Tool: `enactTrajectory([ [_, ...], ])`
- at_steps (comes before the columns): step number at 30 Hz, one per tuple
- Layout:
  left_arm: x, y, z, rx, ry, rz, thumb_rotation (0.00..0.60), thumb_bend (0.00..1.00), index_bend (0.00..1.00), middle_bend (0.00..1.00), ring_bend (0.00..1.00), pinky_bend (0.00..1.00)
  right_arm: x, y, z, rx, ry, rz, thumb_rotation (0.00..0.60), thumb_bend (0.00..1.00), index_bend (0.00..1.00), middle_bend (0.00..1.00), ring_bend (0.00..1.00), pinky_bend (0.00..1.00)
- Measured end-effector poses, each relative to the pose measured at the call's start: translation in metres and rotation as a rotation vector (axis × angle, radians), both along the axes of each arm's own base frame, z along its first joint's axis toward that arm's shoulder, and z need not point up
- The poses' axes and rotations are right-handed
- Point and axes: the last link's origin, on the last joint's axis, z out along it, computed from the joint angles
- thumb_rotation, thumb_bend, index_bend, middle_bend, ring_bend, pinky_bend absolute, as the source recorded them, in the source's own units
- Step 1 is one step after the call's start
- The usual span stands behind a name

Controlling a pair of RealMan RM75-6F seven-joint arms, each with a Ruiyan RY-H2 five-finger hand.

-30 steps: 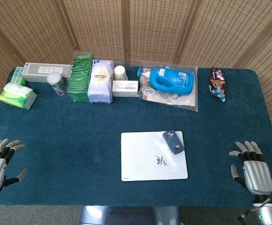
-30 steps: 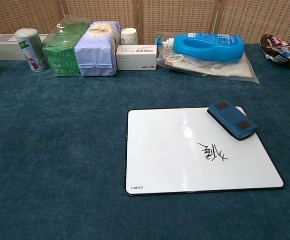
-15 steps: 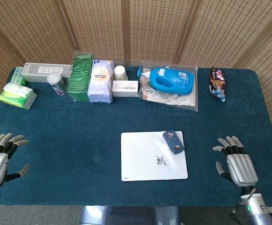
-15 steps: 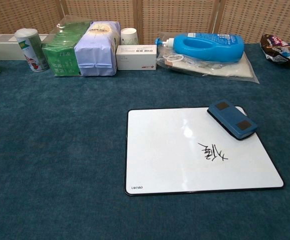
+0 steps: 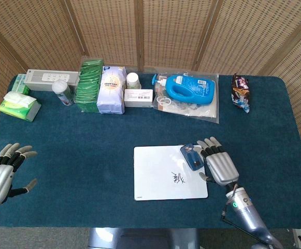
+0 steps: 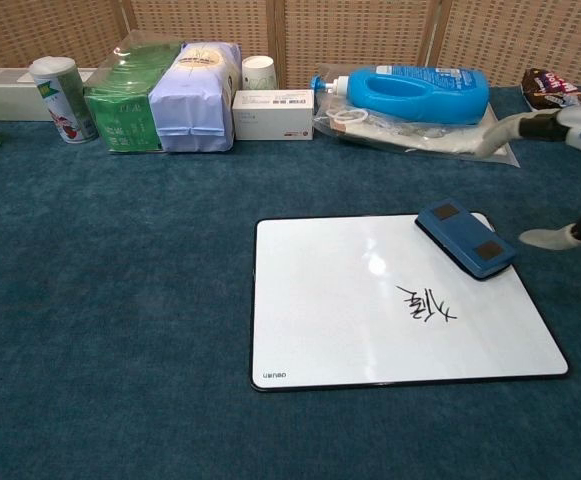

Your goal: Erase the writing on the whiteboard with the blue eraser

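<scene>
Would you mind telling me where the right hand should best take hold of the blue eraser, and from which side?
Grip the blue eraser across its two long sides, near the middle, coming down from above. It lies flat and diagonal on the whiteboard's far right corner, so the top is free and the narrow width probably suits the fingers. The right hand is open right beside it.
</scene>
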Motion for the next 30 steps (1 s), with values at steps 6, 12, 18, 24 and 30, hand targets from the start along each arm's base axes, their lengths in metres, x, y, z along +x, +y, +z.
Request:
enactTrajectory([
  [6, 0.002, 0.005, -0.003, -0.019, -0.006, -0.005, 0.600, 0.32, 0.24, 0.19, 0.06, 0.00, 0.022, -0.006, -0.031, 0.051, -0.064, 0.008, 0.600, 0.17, 0.14, 0.10, 0.00, 0.00],
  [12, -0.001, 0.005, -0.003, -0.020, -0.009, 0.005, 0.600, 0.32, 0.24, 0.19, 0.06, 0.00, 0.032, -0.019, -0.051, 0.044, -0.032, 0.036, 0.600, 0.17, 0.14, 0.10, 0.00, 0.00],
  [18, -0.003, 0.004, -0.003, -0.020, -0.010, 0.011, 0.600, 0.32, 0.24, 0.19, 0.06, 0.00, 0.032, -0.028, -0.056, 0.019, -0.006, 0.036, 0.600, 0.17, 0.13, 0.10, 0.00, 0.00],
  [24, -0.004, 0.003, -0.005, -0.024, -0.015, 0.015, 0.600, 0.32, 0.24, 0.19, 0.06, 0.00, 0.020, -0.034, -0.059, -0.015, 0.058, 0.030, 0.600, 0.17, 0.13, 0.10, 0.00, 0.00],
  [30, -0.005, 0.003, -0.008, -0.035, -0.023, 0.019, 0.600, 0.32, 0.24, 0.19, 0.06, 0.00, 0.010, -0.034, -0.066, -0.014, 0.085, 0.019, 0.600, 0.17, 0.13, 0.09, 0.00, 0.00],
])
